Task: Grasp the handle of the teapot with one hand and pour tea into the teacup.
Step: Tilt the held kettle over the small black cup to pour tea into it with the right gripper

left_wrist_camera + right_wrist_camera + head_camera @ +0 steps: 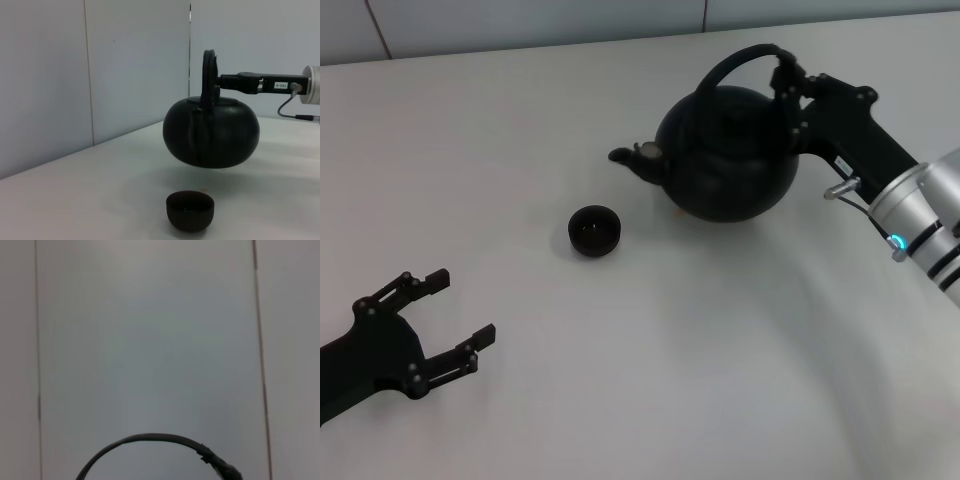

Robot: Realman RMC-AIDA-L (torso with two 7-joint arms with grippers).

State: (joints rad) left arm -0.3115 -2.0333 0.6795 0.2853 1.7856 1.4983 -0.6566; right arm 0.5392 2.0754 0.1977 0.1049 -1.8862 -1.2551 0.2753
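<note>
Teapot [727, 152] raised, right of teacup [594, 230]

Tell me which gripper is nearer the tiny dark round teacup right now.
Left, as far as the head view shows. The left gripper sits open on the table's near-left, apart from the tiny dark round teacup. The right gripper holds the matte-black teapot by its arched handle, lifted beyond the cup.

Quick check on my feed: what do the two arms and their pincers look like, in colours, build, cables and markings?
Both pincers are matte black, with jointed linkage fingers studded with small screws. The left pincer sits on a black arm. The right pincer has a long black body joined to a silver-grey cylindrical wrist with black bands and a small glowing cyan light. A thin grey cable loops from a plug there, and a small white label marks the body.
</note>
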